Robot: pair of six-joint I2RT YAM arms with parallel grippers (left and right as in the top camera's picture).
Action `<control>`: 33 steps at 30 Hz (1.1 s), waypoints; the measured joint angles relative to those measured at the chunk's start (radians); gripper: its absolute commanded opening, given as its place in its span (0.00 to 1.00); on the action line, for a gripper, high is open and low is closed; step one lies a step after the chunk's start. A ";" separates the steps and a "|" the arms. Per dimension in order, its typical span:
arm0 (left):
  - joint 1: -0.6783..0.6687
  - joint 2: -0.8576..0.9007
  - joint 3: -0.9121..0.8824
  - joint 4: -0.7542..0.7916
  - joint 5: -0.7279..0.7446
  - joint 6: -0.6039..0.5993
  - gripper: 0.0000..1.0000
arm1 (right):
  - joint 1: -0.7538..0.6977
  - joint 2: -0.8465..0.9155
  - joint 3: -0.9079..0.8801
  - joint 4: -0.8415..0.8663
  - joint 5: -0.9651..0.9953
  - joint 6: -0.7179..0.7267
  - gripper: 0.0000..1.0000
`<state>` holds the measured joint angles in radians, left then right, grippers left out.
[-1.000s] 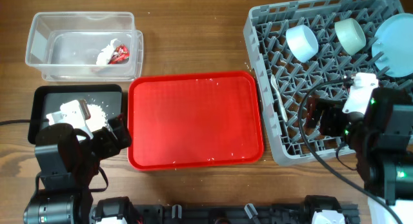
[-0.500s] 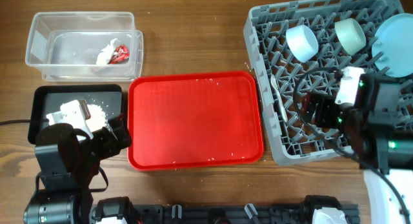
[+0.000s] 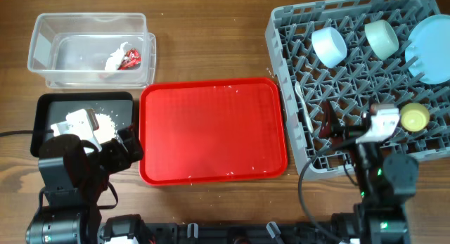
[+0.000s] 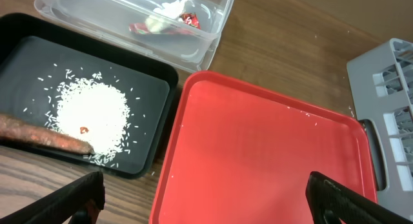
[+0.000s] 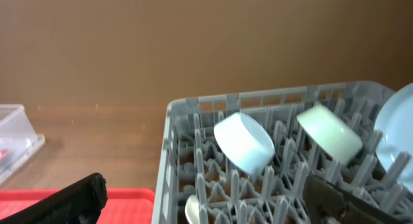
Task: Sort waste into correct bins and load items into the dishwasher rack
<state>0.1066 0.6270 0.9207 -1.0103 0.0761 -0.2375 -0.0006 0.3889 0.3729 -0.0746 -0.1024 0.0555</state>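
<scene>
Far left of table: clear tub (image 3: pixel 42 33). Inside, toward its right end, crumpled red-and-white wrapper (image 3: pixel 125 59).

Just in front of tub: black tray (image 3: pixel 53 107). Holds a heap of white rice (image 4: pixel 90 111) and a brown stick (image 4: pixel 42 137) along the near edge, touching the heap. Stick hidden under the left arm in the overhead view.

Centre: red tray (image 3: pixel 211 131), just beside the black tray, with a few white specks on it.

Right: grey rack (image 3: pixel 281 33), loaded.
- Light blue bowl (image 3: pixel 328 46), tipped on its side among the far pegs.
- Mint-green bowl (image 3: pixel 383 38), just right of it, tipped the same way.
- Pale blue plate (image 3: pixel 430 47) at the far right edge, partly out of frame.
- White spoon (image 3: pixel 304 107), lying lengthwise along the rack's left side.
- Yellow cup (image 3: pixel 414 117) among the pegs toward the near right, just beside the right arm's wrist.

Left gripper (image 4: pixel 203 185): spread wide, grips nothing. Hangs near the left edge of the red tray, close to the black tray.

Right gripper (image 5: pixel 203 192): likewise wide apart, nothing between the fingers. Hovers at the near side of the rack, facing both bowls.
</scene>
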 measured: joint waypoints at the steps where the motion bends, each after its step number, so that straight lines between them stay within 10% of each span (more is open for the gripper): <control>1: 0.000 0.000 0.000 0.000 0.000 0.000 1.00 | 0.000 -0.029 -0.027 0.023 -0.002 0.000 1.00; 8: 0.000 0.000 -0.001 -0.002 0.000 0.000 1.00 | 0.000 -0.320 -0.316 0.291 0.003 0.000 1.00; 33: 0.000 0.000 -0.001 -0.002 0.000 0.000 1.00 | 0.000 -0.372 -0.367 0.074 0.010 -0.061 1.00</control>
<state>0.1066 0.6270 0.9199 -1.0126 0.0765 -0.2375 -0.0006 0.0174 0.0063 -0.0010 -0.0925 -0.0055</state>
